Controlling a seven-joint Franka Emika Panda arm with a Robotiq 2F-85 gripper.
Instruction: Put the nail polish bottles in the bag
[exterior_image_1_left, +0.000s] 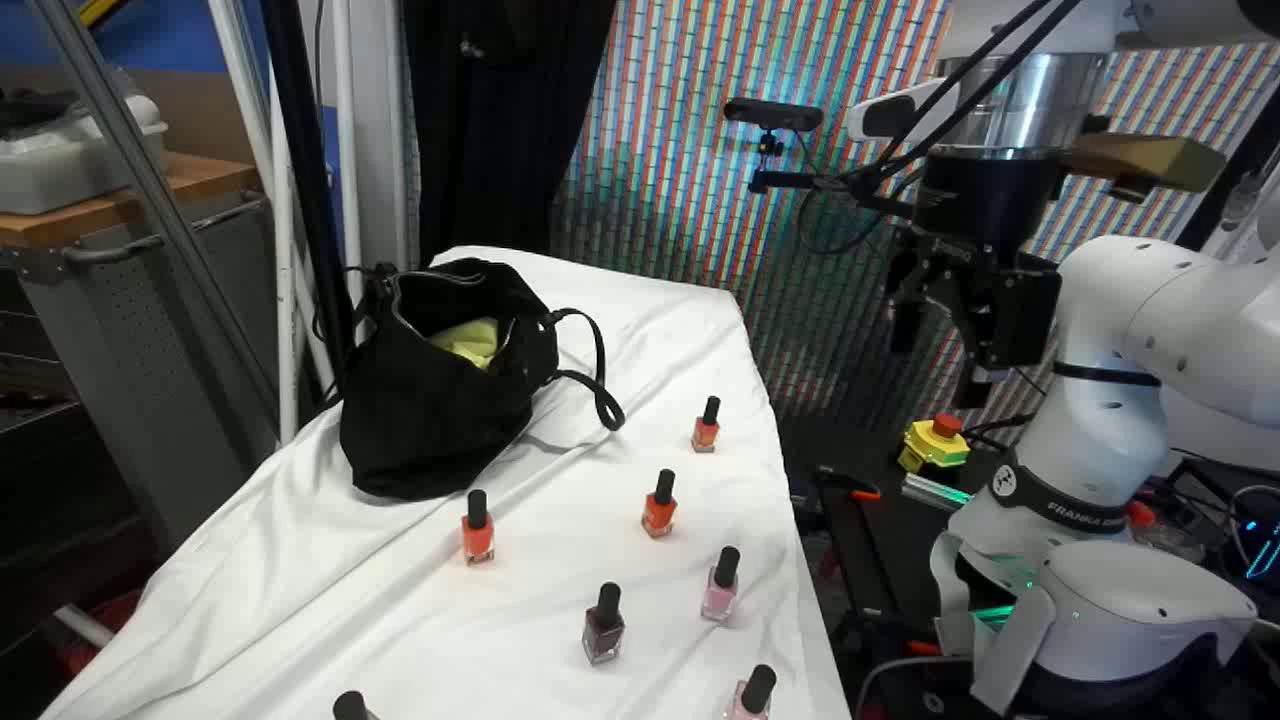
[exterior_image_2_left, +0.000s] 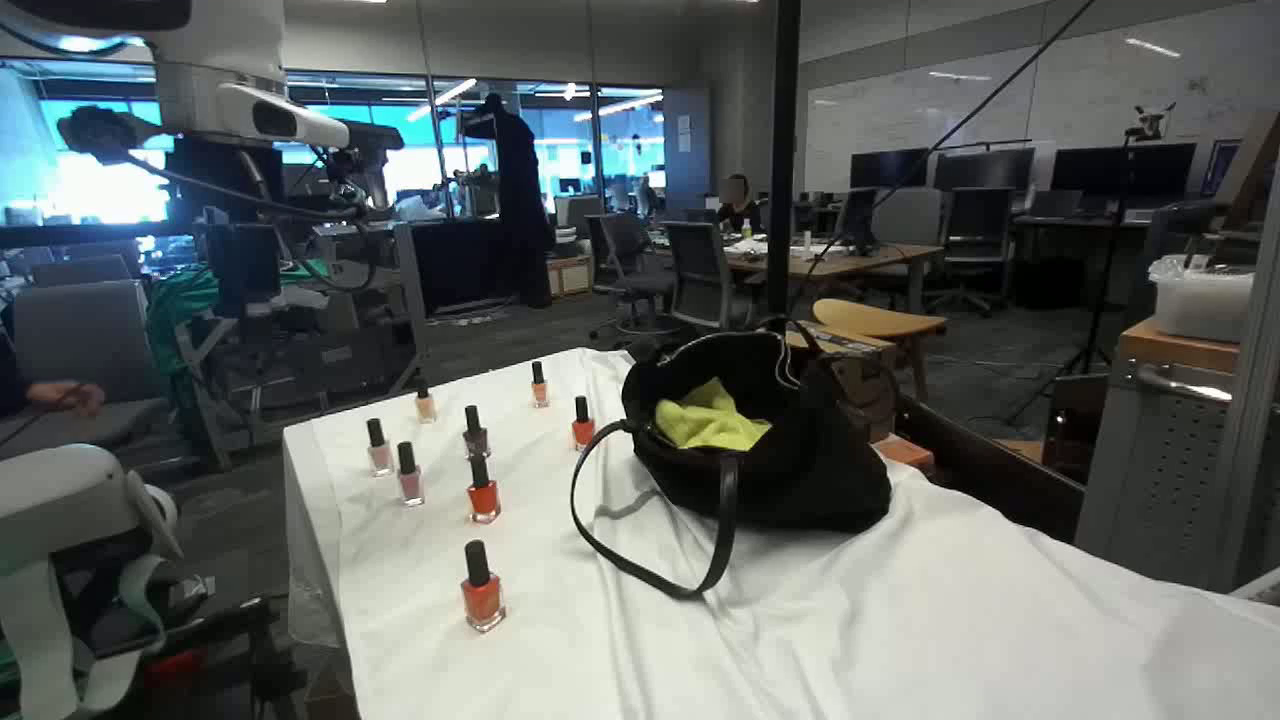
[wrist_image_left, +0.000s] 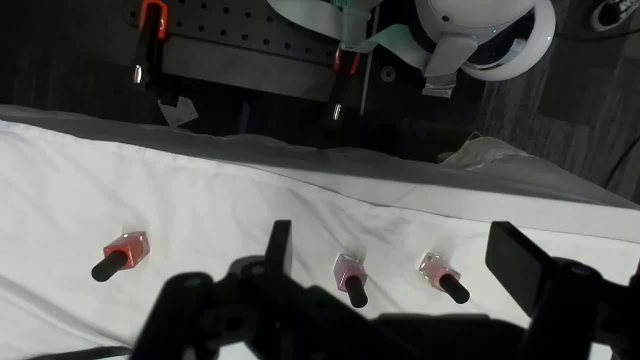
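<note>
Near the gaping black bag (exterior_image_2_left: 800, 490), where yellow-green fabric (exterior_image_2_left: 710, 415) is showing inside, eight nail polish bottles (exterior_image_2_left: 483, 603) are standing upright, a looped handle (exterior_image_2_left: 726, 510) sprawling toward them over the wrinkled white cloth (exterior_image_2_left: 950, 625). Raised clear of them, the gripper (wrist_image_left: 392, 257) is hanging released, its fingers (wrist_image_left: 515, 265) spread wide. Farther out, a grey cabinet (exterior_image_1_left: 140, 320) is rising past the bag, while office chairs (exterior_image_2_left: 700, 275) are standing beyond.

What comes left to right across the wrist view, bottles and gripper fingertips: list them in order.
Red bottle, one gripper fingertip, mauve bottle, pink bottle, the other gripper fingertip.
</note>
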